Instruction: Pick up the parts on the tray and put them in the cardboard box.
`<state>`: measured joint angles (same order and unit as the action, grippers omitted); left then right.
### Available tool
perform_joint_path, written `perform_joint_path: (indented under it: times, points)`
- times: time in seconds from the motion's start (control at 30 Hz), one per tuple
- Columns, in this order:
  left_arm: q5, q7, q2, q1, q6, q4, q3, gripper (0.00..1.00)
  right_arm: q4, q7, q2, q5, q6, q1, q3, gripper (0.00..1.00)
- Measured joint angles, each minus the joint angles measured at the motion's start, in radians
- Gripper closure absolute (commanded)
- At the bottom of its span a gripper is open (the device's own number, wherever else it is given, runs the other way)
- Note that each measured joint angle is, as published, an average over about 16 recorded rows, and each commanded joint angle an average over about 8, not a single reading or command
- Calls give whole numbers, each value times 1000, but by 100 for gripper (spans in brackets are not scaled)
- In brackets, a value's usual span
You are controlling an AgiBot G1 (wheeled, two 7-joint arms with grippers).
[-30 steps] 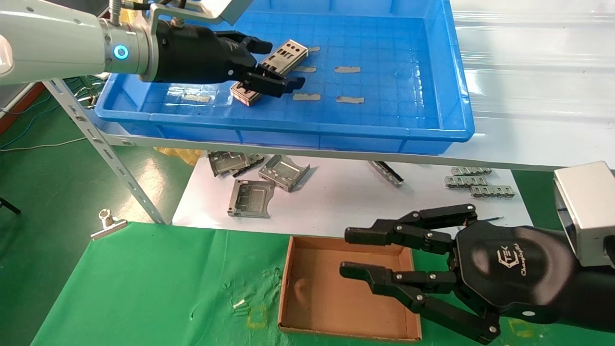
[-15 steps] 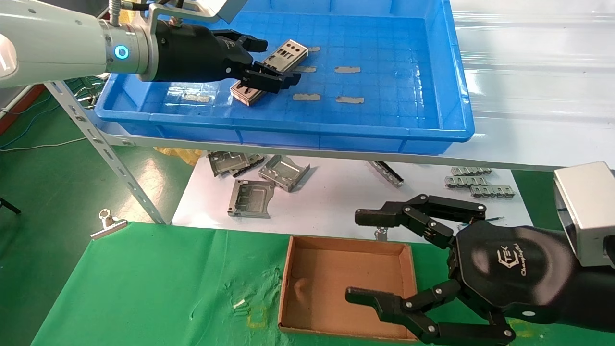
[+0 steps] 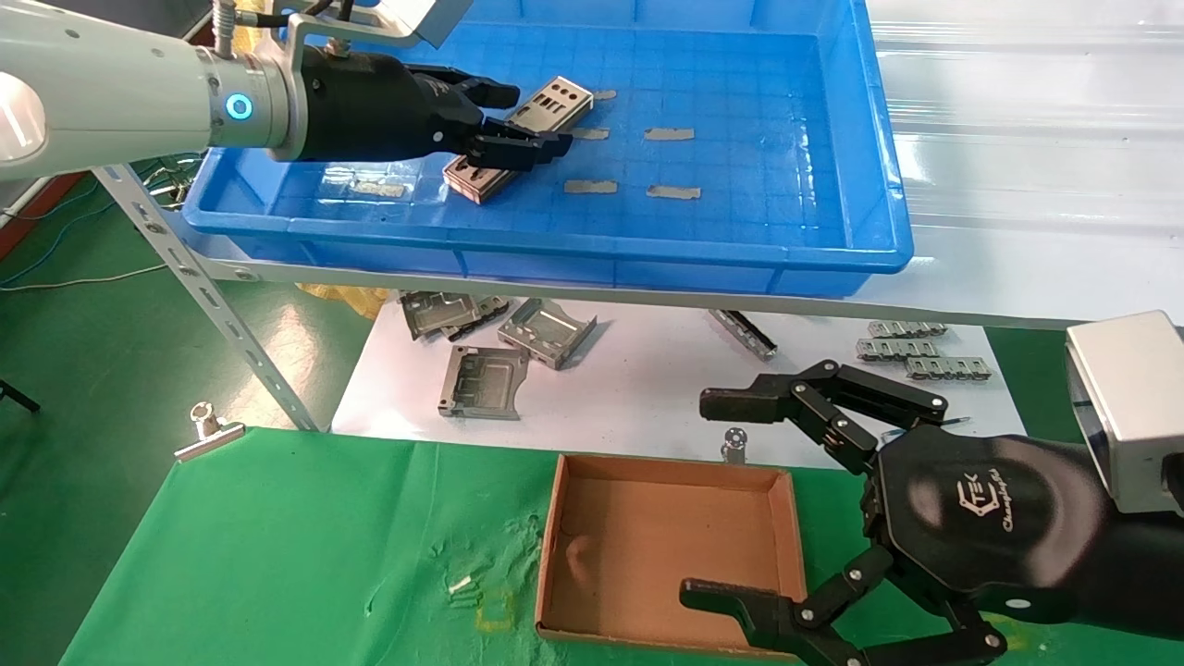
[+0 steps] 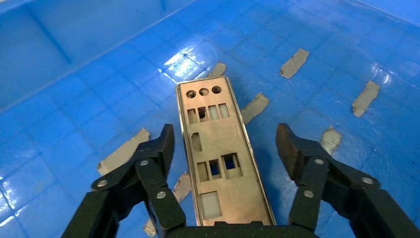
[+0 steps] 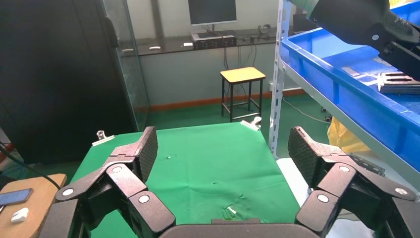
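A stack of silver-grey punched plates [image 3: 558, 98] lies in the blue tray [image 3: 555, 245], near its left end. My left gripper [image 3: 518, 120] is low over the stack and open. In the left wrist view the stack [image 4: 218, 148] lies lengthwise between the two fingers of the left gripper [image 4: 225, 144], with a gap on each side. My right gripper [image 3: 708, 499] is wide open and empty over the right side of the brown cardboard box [image 3: 629, 546], which is empty. The right wrist view shows the right gripper [image 5: 223, 148] with nothing between its pads.
Grey tape strips [image 3: 671, 134] dot the tray floor. Folded grey brackets [image 3: 513, 338] and small slotted strips [image 3: 916, 351] lie on the white sheet under the tray's shelf. A slanted shelf post [image 3: 203, 296] and a metal clip [image 3: 208, 430] stand at the left of the green cloth.
My right gripper's fingers have spread much wider and drawn back a little to the right. My left gripper's fingers have narrowed round the stack; the stack has not moved.
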<state>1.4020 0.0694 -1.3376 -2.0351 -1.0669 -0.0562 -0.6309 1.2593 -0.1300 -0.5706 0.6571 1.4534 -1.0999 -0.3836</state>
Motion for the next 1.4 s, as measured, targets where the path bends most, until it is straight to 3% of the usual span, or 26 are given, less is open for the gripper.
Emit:
perform_joint_path:
  times: [0.93, 1.17, 1.4]
  points:
    - [-42, -26, 18, -16, 4, 3, 23, 100, 0, 0, 0, 0, 0, 0, 0, 0]
    - [-68, -45, 45, -36, -61, 0, 40, 100, 0, 0, 0, 0, 0, 0, 0, 0]
    - [-98, -85, 91, -39, -208, -21, 58, 100, 0, 0, 0, 0, 0, 0, 0, 0]
